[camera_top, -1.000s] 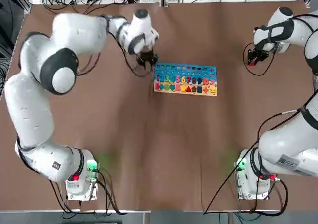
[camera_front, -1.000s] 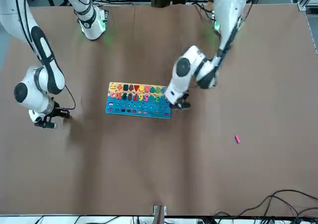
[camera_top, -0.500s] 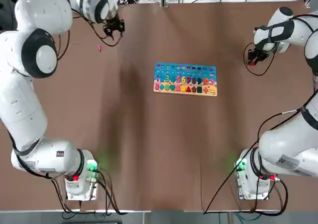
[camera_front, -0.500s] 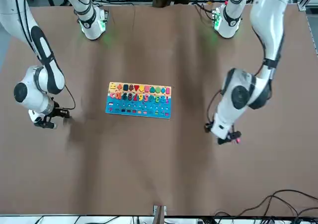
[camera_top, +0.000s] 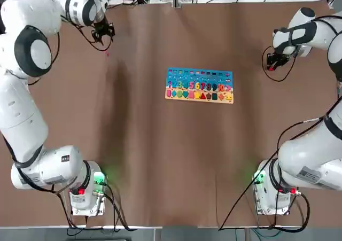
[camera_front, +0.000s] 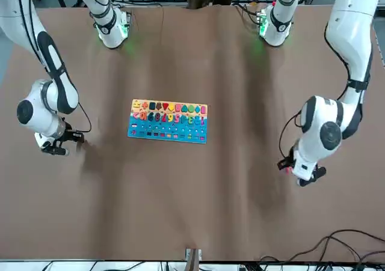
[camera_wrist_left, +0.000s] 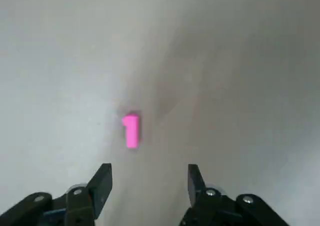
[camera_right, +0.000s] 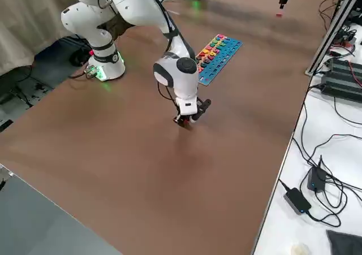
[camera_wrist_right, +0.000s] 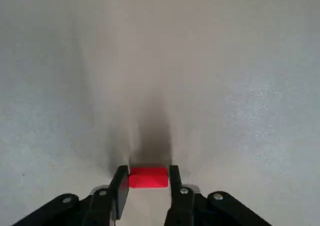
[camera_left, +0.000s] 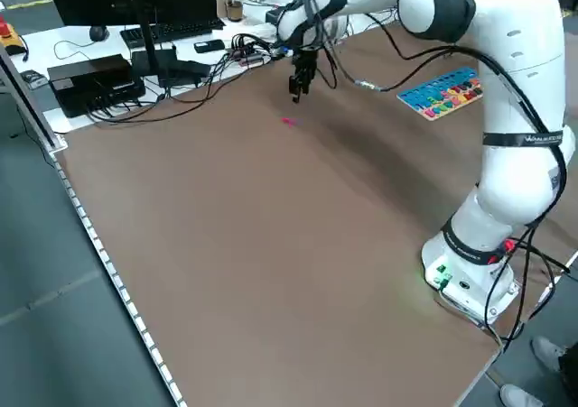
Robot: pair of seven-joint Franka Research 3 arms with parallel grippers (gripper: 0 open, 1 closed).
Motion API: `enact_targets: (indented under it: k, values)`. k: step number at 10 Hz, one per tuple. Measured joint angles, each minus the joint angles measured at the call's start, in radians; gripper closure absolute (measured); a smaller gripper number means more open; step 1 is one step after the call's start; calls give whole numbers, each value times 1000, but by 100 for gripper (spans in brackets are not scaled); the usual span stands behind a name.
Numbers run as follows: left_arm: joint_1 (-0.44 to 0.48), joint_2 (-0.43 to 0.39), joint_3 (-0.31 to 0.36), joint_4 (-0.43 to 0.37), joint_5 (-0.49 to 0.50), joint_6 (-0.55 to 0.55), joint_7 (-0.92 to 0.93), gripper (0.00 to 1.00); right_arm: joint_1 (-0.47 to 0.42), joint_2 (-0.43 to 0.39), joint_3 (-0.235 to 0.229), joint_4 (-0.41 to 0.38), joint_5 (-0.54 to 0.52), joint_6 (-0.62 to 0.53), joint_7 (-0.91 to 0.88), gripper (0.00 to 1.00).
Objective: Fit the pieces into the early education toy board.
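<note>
**Left gripper lining up on the pink "1"**

A brown table carries the early education toy board (camera_top: 199, 85) near its centre. At ten o'clock from it, the left gripper (camera_wrist_left: 146, 178) hangs open over a pink number-one piece (camera_wrist_left: 131, 130); centre the fingers astride it before descending. At two o'clock, the right gripper (camera_wrist_right: 145, 182) is closed on a red piece (camera_wrist_right: 148, 178).

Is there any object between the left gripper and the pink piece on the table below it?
Nothing visible is in the way. The left gripper hangs open above the pink piece, which lies alone on the bare table. Only open tabletop shows between the fingers and the piece.
</note>
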Motion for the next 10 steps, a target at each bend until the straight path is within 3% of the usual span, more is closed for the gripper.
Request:
enact_targets:
  k: [6, 8, 10]
  values:
    - [5, 90, 22, 1, 0, 43, -9, 35, 0, 0, 1, 0, 0, -1, 0, 65]
    - [5, 92, 31, 1, 0, 51, -9, 39, 0, -1, 3, 3, 0, -15, 0, 65]
    - [4, 93, 31, 3, 0, 56, -9, 51, 3, -13, 14, 13, 0, -68, 10, 65]
